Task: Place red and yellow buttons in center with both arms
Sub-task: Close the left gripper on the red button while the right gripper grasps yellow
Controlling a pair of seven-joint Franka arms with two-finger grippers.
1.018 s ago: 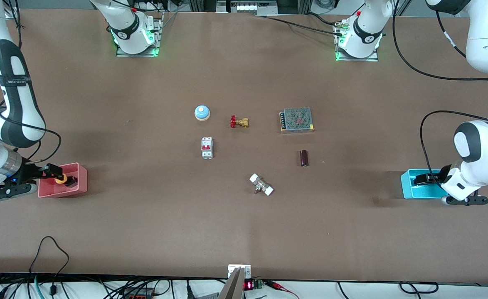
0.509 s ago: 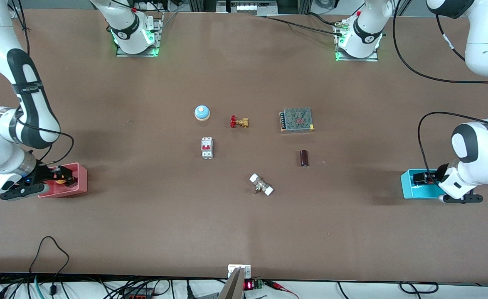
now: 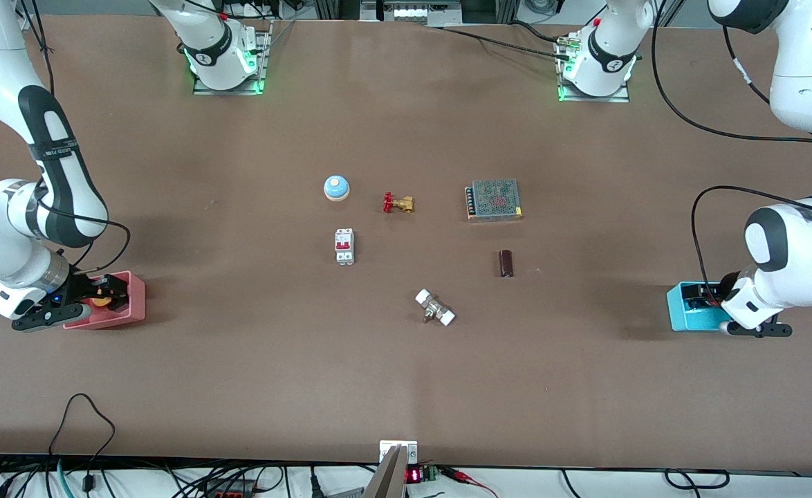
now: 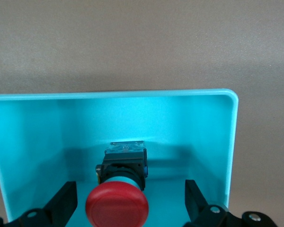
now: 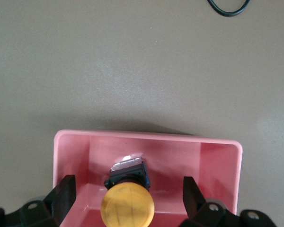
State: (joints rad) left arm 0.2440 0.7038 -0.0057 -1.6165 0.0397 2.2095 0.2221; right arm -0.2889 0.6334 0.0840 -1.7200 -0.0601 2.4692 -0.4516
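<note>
The orange-yellow button point(image 5: 127, 205) stands in the pink tray point(image 5: 146, 138) at the right arm's end of the table. My right gripper point(image 5: 128, 189) is open and low over the tray, one finger point(image 5: 62, 193) on each side of the button, not touching it. In the front view the right gripper point(image 3: 102, 296) covers most of the yellow button point(image 3: 102, 302). The red button point(image 4: 117, 206) stands in the cyan tray point(image 4: 113, 94) at the left arm's end. My left gripper point(image 4: 128, 191) is open with its fingers point(image 4: 193, 198) on both sides of it. The front view shows the left gripper point(image 3: 705, 299) in the cyan tray point(image 3: 679, 312).
Around the table's middle lie a blue-and-white bell point(image 3: 336, 187), a red-handled brass valve point(image 3: 398, 203), a white circuit breaker point(image 3: 344, 246), a meshed power supply point(image 3: 494, 199), a dark cylinder point(image 3: 506, 263) and a white-ended fitting point(image 3: 435, 308). The pink tray point(image 3: 133, 304) shows in front view.
Both arms have swung in and come down lower over their trays. The grippers now sit around the buttons with fingers still open.
</note>
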